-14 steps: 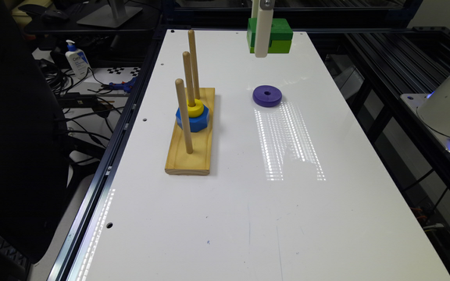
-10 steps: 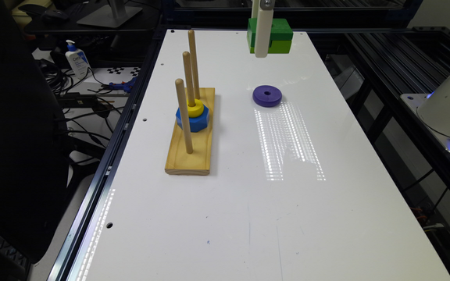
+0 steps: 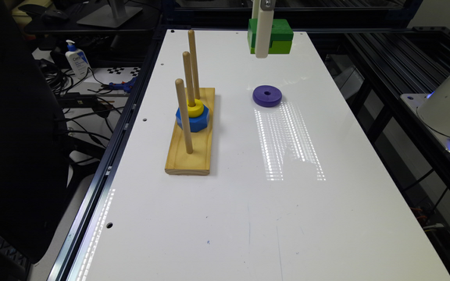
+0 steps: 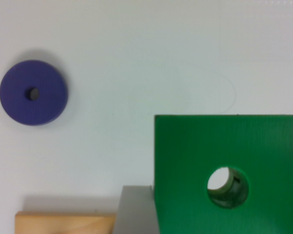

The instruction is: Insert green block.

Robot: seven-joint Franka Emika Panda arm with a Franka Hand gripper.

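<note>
A: At the top centre of the exterior view, the green block (image 3: 277, 37) hangs above the far end of the white table (image 3: 248, 203), with the claw (image 3: 263, 48) crossing in front of it.

B: Is the claw clamped on it?

A: Looks so, though the wrist view shows one grey finger (image 4: 136, 209) beside the block, so I can't tell how the claw is set.

B: Where does it go?

A: Probably a free peg (image 3: 183, 115) on the wooden base (image 3: 190, 156), left of centre. The middle peg already carries the blue hexagonal piece (image 3: 193, 120) and a yellow ring (image 3: 195, 108).

B: Risks?

A: The round hole is small. If it comes down off-centre, the block would jam on the peg tip or tip the base. A low path could clip the purple disc (image 3: 267, 96).
</note>
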